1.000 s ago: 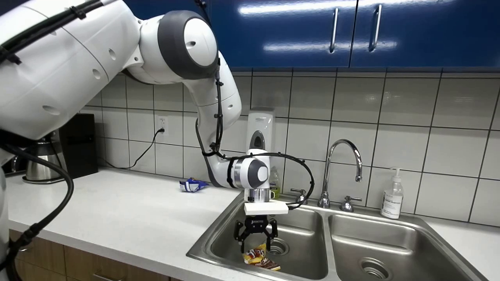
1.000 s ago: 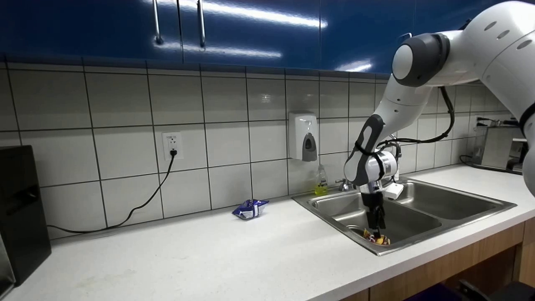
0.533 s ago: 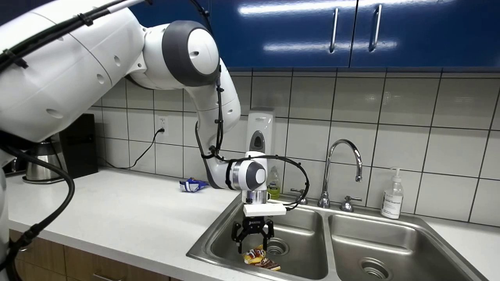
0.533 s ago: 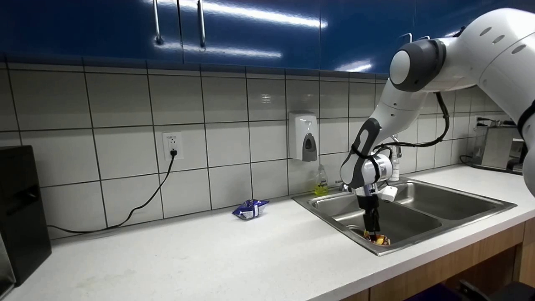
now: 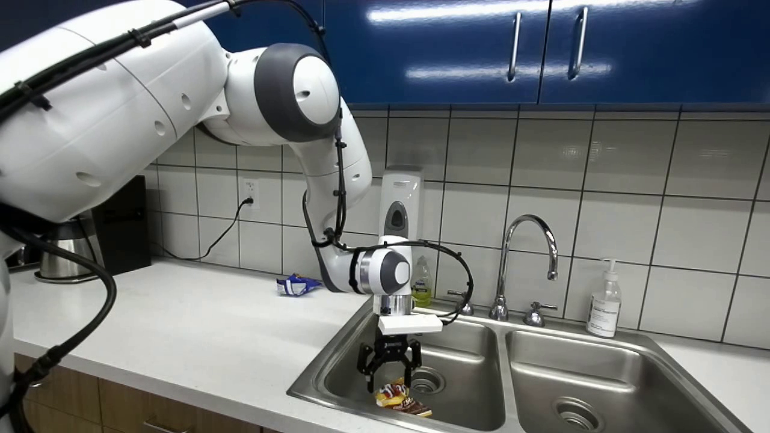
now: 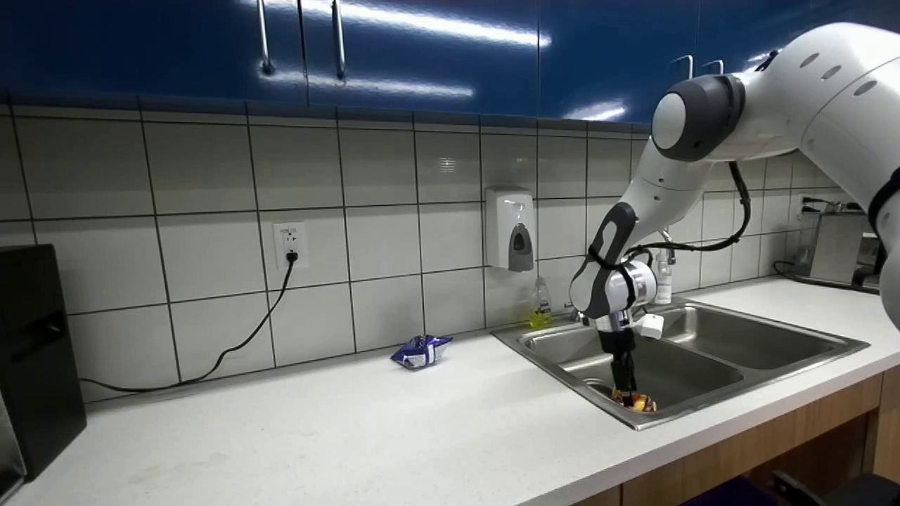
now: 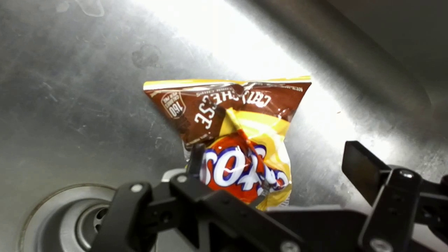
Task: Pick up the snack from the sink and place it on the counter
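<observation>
While the jaws hang apart, the snack lies just below.

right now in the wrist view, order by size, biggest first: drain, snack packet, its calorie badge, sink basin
1. Sink basin: fills most of the background, running out of frame.
2. Snack packet: partly behind the jaws.
3. Drain: cut off below and partly covered, so its full size is unsure.
4. Calorie badge: clearly smallest.

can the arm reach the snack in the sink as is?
Probably yes: the gripper is open close by the snack, nothing visible blocking it. In the wrist view one finger overlaps the snack's edge, so slight centring may help.
</observation>
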### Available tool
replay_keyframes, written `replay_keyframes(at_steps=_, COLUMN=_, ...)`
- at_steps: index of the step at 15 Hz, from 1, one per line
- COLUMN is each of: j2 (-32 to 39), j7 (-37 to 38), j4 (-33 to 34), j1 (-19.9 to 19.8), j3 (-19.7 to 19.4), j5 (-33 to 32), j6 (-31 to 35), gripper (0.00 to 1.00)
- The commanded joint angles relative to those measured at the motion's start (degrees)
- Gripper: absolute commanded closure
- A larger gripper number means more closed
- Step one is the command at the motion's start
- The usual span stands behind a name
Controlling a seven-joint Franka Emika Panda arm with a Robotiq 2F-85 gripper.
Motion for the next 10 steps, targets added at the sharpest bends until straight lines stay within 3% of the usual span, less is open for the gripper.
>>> replay_keyframes(at_steps=1, j2=0.98, j7=-1.95, j4=2.09, j1=0.23, j3=-0.39, j5=-1.56, j6=-2.24, gripper=0.0)
replay_keyframes(at_steps=5, j2=1.46, j7=-2.14, j4=2.57, j1=0.26, j3=-0.69, j5=-1.95, j6=-2.3, gripper=0.0)
replay_keyframes(at_steps=7, j2=1.51, j7=-2.07, j4=2.69, j1=0.28, j3=-0.85, j5=-2.09, j6=-2.26, gripper=0.26)
replay_keyframes(at_steps=10, j2=1.45, j7=-1.99, j4=2.82, j1=0.28, j3=-1.03, j5=-2.26, j6=-2.34, gripper=0.51)
